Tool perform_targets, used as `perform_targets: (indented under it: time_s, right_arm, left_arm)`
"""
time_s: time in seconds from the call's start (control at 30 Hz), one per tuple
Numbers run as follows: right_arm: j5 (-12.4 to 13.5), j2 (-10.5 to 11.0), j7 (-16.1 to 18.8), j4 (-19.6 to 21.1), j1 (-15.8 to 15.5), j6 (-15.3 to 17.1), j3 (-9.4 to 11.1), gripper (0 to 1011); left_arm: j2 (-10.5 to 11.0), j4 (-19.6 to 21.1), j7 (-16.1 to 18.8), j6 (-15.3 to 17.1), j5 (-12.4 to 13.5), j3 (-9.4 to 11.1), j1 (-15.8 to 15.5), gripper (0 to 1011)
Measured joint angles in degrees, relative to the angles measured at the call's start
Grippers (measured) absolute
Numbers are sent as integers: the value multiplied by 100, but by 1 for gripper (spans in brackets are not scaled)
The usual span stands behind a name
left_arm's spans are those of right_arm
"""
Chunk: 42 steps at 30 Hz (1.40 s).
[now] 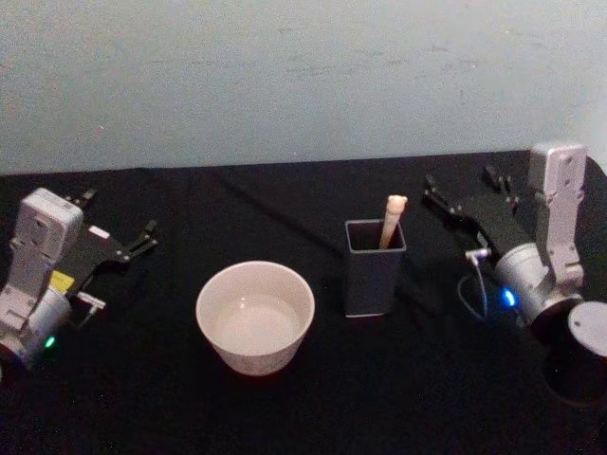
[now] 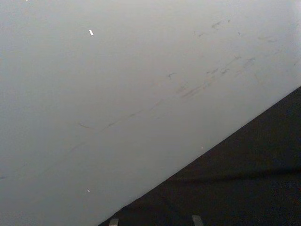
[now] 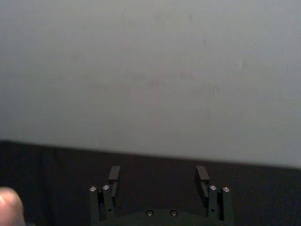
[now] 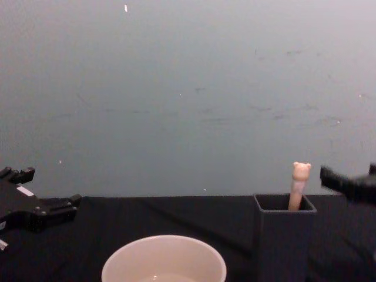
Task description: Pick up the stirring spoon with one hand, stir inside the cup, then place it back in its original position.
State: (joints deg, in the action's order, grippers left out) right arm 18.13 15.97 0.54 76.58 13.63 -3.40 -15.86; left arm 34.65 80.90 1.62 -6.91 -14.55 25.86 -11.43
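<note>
Your stirring spoon [image 1: 393,220] stands upright in dark grey holder [image 1: 374,267], just right of worktop [image 1: 285,408] centre, bear head above rim. Cup [image 1: 255,316] beside holder on its left, apart from it. Your right gripper [image 1: 462,201] hovers near worktop's right edge, well apart from spoon, fingers spread, holding nothing. Left gripper [image 1: 121,241] parked at left edge, fingers parted, nothing between.
</note>
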Motion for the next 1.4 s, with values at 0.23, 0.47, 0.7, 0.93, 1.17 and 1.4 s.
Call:
perform_targets:
  time_s: [0.23,0.47,0.7,0.93,1.17,1.4]
  right_arm:
    - [-118,-111,-12,-391,-38,103,28,1002]
    - [-133,-140,27,-437,-30,157,76,1002]
    - [-133,-137,26,-431,-28,150,70,1002]
    - [-133,-133,24,-426,-28,141,66,1000]
    - [-130,-130,21,-423,-28,136,62,1002]
    - [-130,-129,16,-419,-28,131,61,1002]
  left_arm:
    - [0,0,0,0,0,0,0,1001]
    - [0,0,0,0,0,0,0,1001]
    - [0,0,0,0,0,0,0,1001]
    - [0,0,0,0,0,0,0,1001]
    - [0,0,0,0,0,0,0,1002]
    - [0,0,0,0,0,0,0,1001]
